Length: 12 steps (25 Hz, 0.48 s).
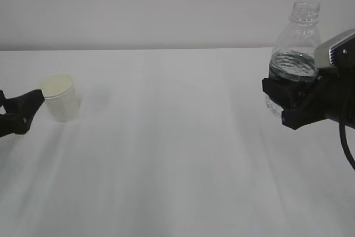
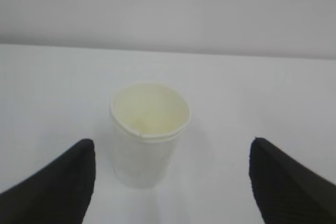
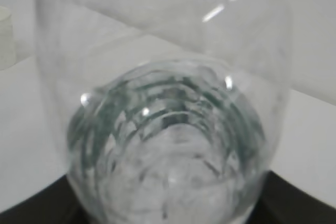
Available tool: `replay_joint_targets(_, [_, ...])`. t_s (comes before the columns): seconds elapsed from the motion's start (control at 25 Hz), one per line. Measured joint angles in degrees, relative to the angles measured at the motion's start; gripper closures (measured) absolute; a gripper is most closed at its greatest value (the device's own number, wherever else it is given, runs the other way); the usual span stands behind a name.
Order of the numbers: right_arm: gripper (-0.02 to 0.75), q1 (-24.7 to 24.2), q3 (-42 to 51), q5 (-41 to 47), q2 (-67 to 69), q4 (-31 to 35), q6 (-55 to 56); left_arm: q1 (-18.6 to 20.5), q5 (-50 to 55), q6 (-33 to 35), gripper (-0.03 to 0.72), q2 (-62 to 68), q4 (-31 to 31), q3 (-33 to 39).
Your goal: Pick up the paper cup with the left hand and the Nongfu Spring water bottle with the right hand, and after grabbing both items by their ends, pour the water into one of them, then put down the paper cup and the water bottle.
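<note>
The paper cup (image 1: 60, 96) stands upright on the white counter (image 1: 177, 154) at the left of the frame, ahead of the wide-spread fingers (image 2: 58, 187) of the left end effector (image 2: 173, 182), touching neither. At the right edge, the right end effector (image 1: 294, 101) grips the uncapped water bottle (image 1: 295, 48) upright above the counter, partly filled
</note>
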Motion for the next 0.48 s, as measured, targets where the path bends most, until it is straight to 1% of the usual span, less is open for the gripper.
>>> replay_joint_targets(0.16, [0.314,0.0,0.0,0.0,0.0,-0.04,0.0,0.0,0.0,1.57,0.021,5.15,-0.1,-1.14])
replay_joint_targets(0.48, [0.314,0.0,0.0,0.0,0.0,-0.13,0.1,0.0,0.0,1.89,0.033,12.03,0.01,-5.84])
